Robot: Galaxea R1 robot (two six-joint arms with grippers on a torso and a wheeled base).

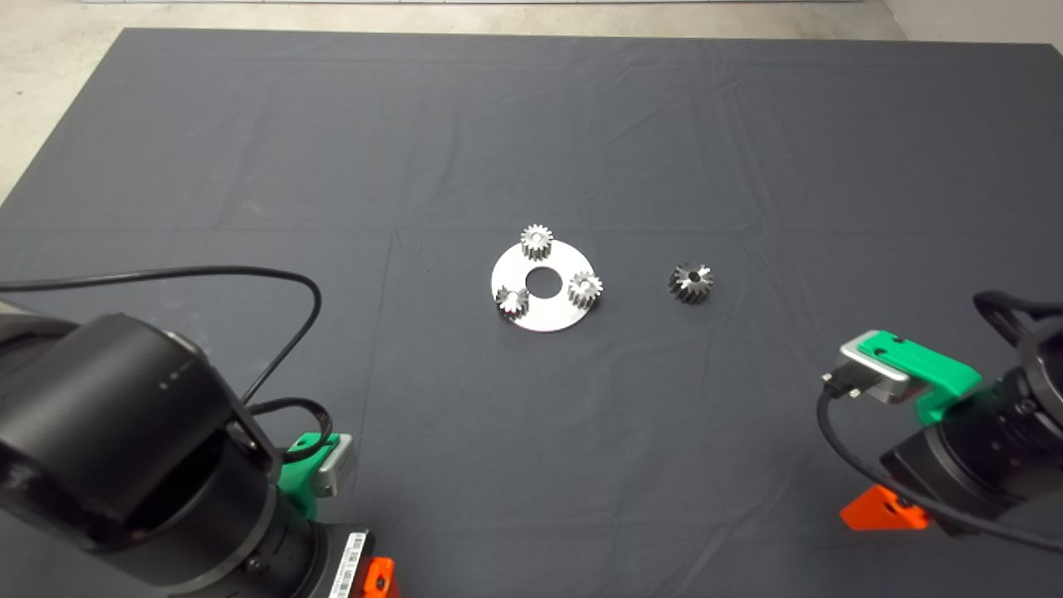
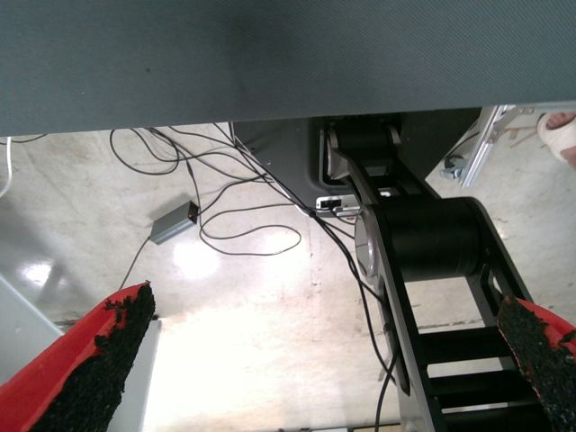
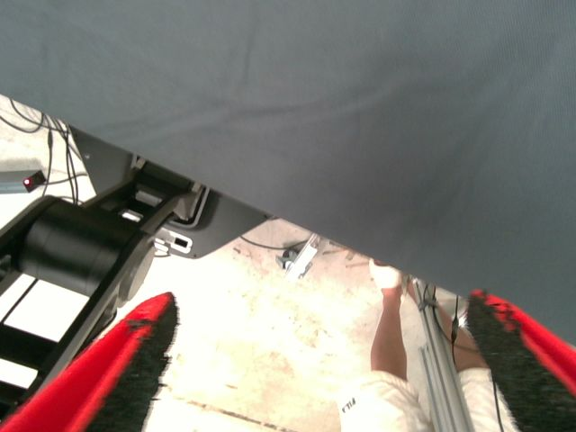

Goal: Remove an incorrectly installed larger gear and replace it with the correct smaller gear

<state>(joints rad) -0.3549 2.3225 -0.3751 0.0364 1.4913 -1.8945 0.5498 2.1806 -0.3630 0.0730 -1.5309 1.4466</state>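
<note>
A round silver plate (image 1: 544, 309) with a centre hole lies mid-mat. Three small bright silver gears stand on it: one at the far edge (image 1: 536, 242), one at the near left (image 1: 512, 301), one at the right (image 1: 585, 289). They look alike, so I cannot tell which is the smaller gear of the task. The larger gear (image 1: 690, 282), darker with slanted teeth, rests on the mat to the plate's right, apart from it. My left gripper (image 2: 326, 306) waits open at the lower left (image 1: 378, 575). At the lower right (image 1: 884, 508) my right gripper (image 3: 321, 301) is open too. Both hold nothing.
Both wrist views look past the mat's near edge to the floor, the robot's black base (image 2: 432, 238) and loose cables (image 2: 225, 207). A person's legs (image 3: 391, 342) and a foot (image 2: 560, 135) show beside an aluminium frame. A black cable (image 1: 249, 274) arcs over the mat's left side.
</note>
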